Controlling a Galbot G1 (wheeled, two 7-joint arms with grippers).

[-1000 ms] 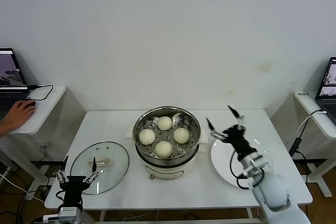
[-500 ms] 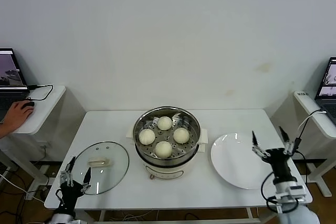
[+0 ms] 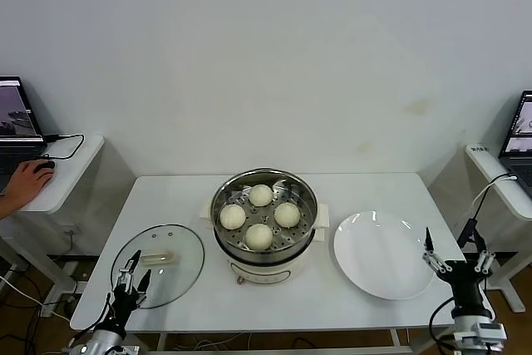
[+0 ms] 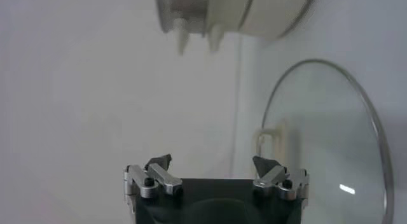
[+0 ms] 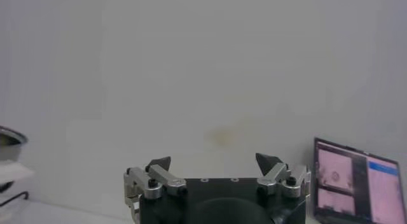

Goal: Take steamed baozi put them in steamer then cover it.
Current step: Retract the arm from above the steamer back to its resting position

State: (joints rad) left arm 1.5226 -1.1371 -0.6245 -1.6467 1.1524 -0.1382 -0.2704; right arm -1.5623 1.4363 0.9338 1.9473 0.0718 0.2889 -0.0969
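Looking down from the head view, a white table (image 3: pixel 191 197) carries the steamer (image 3: pixel 263 220) at its middle, a shiny steel pot on a cream-white base, uncovered. Four steamed baozi (image 3: pixel 260 236) sit on the perforated tray inside, spaced in a rough diamond and not touching one another. The cover (image 3: pixel 158 263), a glass lid with a cream-white bar handle, lies flat on the table to the robot's left of the steamer, apart from it. A white plate (image 3: pixel 384 253) lies to the robot's right of the steamer, just beside its base. The left claw (image 3: pixel 131 276) is low at the near table edge, over the near rim of the cover, pointing about level and away from the robot, its fingers spread wide and holding nothing. The right claw (image 3: pixel 455 255) stands at the near right corner of the table, beside the plate's edge, about level, tipped slightly up, with fingers wide apart and empty. A person's hand (image 3: pixel 27 182) rests by a laptop (image 3: pixel 17 119) on a side desk at far left.

From the left wrist view, the left claw (image 4: pixel 213 166) has both fingertips parted wide; the cover (image 4: pixel 318 149) lies beyond one fingertip, with the steamer (image 4: pixel 235 12) base farther off.

From the right wrist view, the right claw (image 5: pixel 213 163) is opened wide with nothing between its tips, facing the wall, with a laptop screen (image 5: pixel 353 181) to one side.
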